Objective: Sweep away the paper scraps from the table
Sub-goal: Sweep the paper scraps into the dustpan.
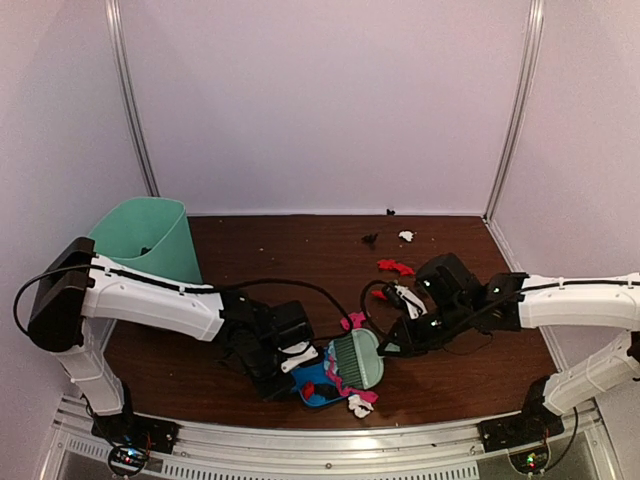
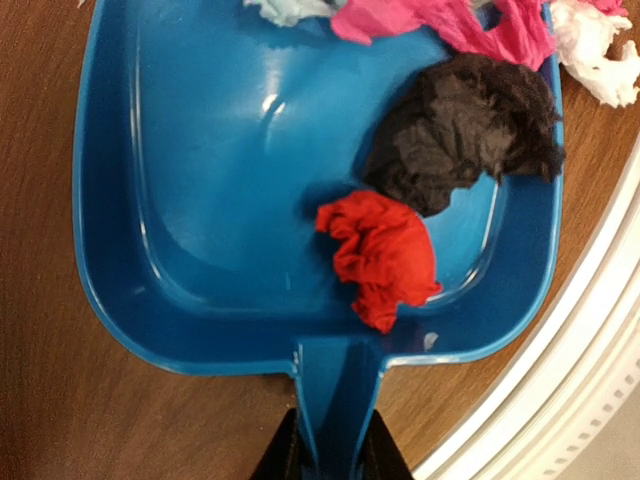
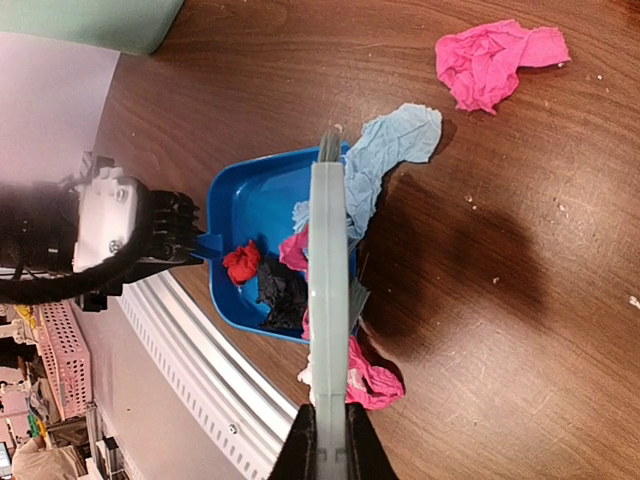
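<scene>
My left gripper [image 2: 335,462] is shut on the handle of a blue dustpan [image 2: 210,200] that lies on the table [image 1: 290,255] near its front edge. A red scrap [image 2: 380,255] and a black scrap [image 2: 465,130] lie inside it, and pink [image 2: 450,20] and white [image 2: 595,45] scraps lie at its mouth. My right gripper [image 3: 330,452] is shut on a pale green hand brush [image 3: 328,280] that stands across the pan's mouth. A cyan scrap [image 3: 395,145] lies against the brush and a pink one [image 3: 495,60] lies farther off. Red [image 1: 395,266], white [image 1: 406,236] and black [image 1: 370,239] scraps lie farther back.
A mint-green bin [image 1: 150,240] stands at the table's back left. The silver frame edge [image 1: 330,440] runs just in front of the dustpan. A pink and white scrap [image 1: 360,402] lies between the pan and that edge. White walls enclose the table.
</scene>
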Tool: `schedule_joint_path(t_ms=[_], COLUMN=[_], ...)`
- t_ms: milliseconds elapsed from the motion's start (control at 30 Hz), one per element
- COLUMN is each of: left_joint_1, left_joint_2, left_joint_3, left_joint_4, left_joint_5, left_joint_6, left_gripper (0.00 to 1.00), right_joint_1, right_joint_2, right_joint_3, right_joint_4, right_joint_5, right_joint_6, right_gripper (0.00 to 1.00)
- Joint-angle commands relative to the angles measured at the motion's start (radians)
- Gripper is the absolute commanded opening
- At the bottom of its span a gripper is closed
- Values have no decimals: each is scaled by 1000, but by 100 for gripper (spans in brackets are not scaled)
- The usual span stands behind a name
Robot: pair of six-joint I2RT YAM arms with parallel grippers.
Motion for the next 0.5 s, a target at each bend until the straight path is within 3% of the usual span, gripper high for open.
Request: schedule_joint_path(t_ms=[0, 467], left_joint_1=[-5, -5], left_joint_2=[13, -68], left_joint_3=[19, -60], left_joint_4=[27, 52], left_joint_5=[-6, -14], left_joint_6=[-10, -85], left_gripper=[0, 0], right_joint_1=[7, -14], right_joint_2=[-17, -150], right_joint_3=[36, 75], right_joint_4=[39, -147], right_joint_5=[-42, 199], right_joint_6=[4, -85], right_gripper=[0, 0])
